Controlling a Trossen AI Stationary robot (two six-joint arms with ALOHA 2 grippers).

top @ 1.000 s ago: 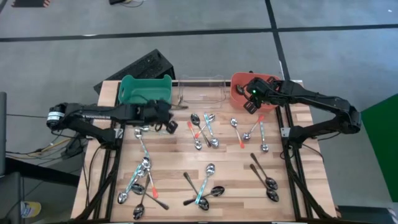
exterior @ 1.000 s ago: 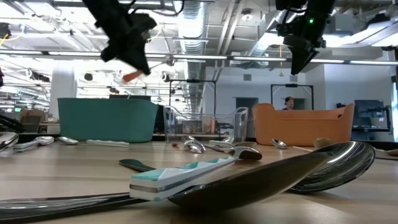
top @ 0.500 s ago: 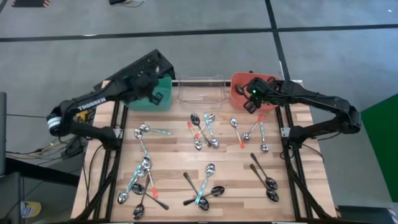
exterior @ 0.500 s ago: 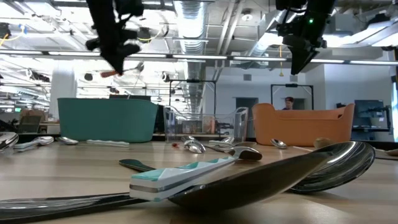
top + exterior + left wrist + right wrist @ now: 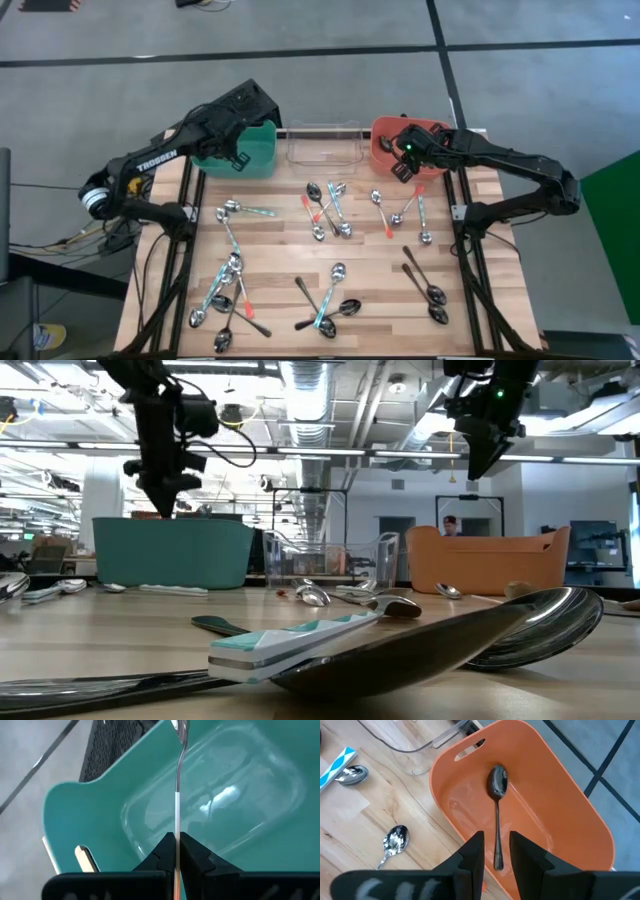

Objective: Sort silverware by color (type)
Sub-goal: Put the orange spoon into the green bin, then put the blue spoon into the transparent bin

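Observation:
My left gripper (image 5: 177,837) hangs over the teal bin (image 5: 90,805) at the table's far left and is shut on a spoon (image 5: 178,780) with an orange-red handle. In the high view this gripper (image 5: 240,152) stands above the bin's near side. My right gripper (image 5: 496,836) stands open over the orange bin (image 5: 560,805) at the far right, holding nothing. A dark-handled spoon (image 5: 496,785) lies flat on that bin's floor. Several more spoons (image 5: 325,210) lie scattered on the wooden table. My left gripper pinches the spoon's thin handle (image 5: 177,827) between its two fingers, where the white stretch meets the orange-red end. The fingers slant down from above and the handle runs along them. The bowl end (image 5: 181,726) sticks out ahead, clear over the teal bin.
A clear bin (image 5: 325,145) stands between the teal and orange bins along the far edge. Spoon clusters lie at the table's near left (image 5: 228,290), near middle (image 5: 330,305), near right (image 5: 428,285) and centre right (image 5: 400,215).
My left gripper has swung from above the table beside the teal bin toward the far edge and a little left, to a place over that bin. It turned as it went and stayed shut on the spoon. The spoon went along, clear of the table.

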